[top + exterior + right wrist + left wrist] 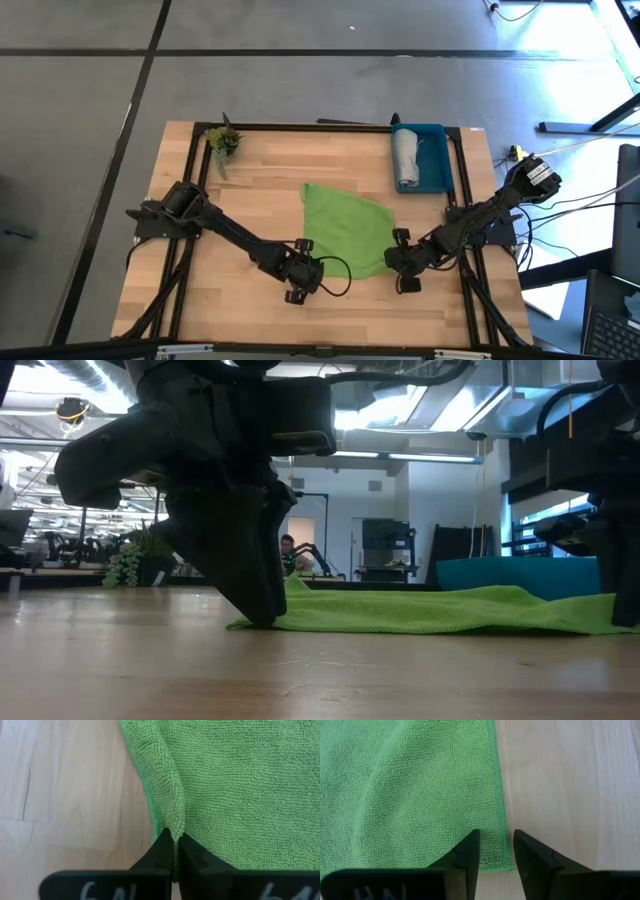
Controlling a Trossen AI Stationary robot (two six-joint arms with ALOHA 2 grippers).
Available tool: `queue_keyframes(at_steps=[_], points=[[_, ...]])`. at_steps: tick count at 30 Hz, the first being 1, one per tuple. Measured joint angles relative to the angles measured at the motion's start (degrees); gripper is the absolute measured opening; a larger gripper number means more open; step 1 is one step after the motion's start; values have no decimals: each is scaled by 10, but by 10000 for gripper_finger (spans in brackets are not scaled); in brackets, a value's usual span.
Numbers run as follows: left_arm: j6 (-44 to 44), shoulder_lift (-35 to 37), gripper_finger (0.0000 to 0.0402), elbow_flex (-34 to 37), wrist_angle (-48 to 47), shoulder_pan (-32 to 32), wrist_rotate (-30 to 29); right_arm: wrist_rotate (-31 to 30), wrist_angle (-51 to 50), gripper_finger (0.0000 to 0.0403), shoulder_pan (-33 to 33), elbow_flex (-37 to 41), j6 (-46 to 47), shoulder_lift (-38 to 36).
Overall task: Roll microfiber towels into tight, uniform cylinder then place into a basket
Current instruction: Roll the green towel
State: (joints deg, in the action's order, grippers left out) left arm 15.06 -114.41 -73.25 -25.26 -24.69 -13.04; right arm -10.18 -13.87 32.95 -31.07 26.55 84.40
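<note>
The bright green towel [345, 228] lies spread flat on the table's middle. My left gripper [302, 262] stands at its near left corner, open. Its fingers [467, 857] straddle the towel's near edge [501, 835], one over the cloth and one over bare wood. My right gripper [400, 262] is at the towel's near right edge, shut on the cloth [174, 840]. The light grey towel [407, 158] lies rolled up in the blue basket [436, 160] at the far right. My left gripper's fingers point down and reach table level at the towel's near left corner [262, 618]; I cannot tell whether they touch the cloth. My right gripper pinches the towel's edge [172, 822] between its two fingers, from above. The cloth is drawn up into a small ridge running into the fingers. The rest of the towel lies flat on the table.
A small green plant sprig [222, 142] lies at the table's far left corner. The table's black frame rails [195, 170] run along the left and right sides. Bare wood [250, 200] lies left of the towel and along the near edge.
</note>
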Motion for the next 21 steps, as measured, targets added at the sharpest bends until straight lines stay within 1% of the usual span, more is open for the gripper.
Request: queue_keyframes(at_steps=[3,5,7,9,12,16,21], points=[[0,0,121,0,0,0,-3,-1,0,6,0,0,0,0],[0,0,128,0,-3,0,-16,-1,0,4,0,0,0,0],[0,0,132,0,-21,0,-30,-1,0,5,0,0,2,0],[2,0,134,0,-36,0,-29,-1,0,6,0,0,2,0],[21,1,134,-1,-43,0,-29,-1,0,6,0,0,2,0],[24,-6,133,-2,-43,0,-31,-2,3,6,0,0,2,0],[24,-21,119,-3,-46,0,-31,-3,3,6,0,0,3,0]])
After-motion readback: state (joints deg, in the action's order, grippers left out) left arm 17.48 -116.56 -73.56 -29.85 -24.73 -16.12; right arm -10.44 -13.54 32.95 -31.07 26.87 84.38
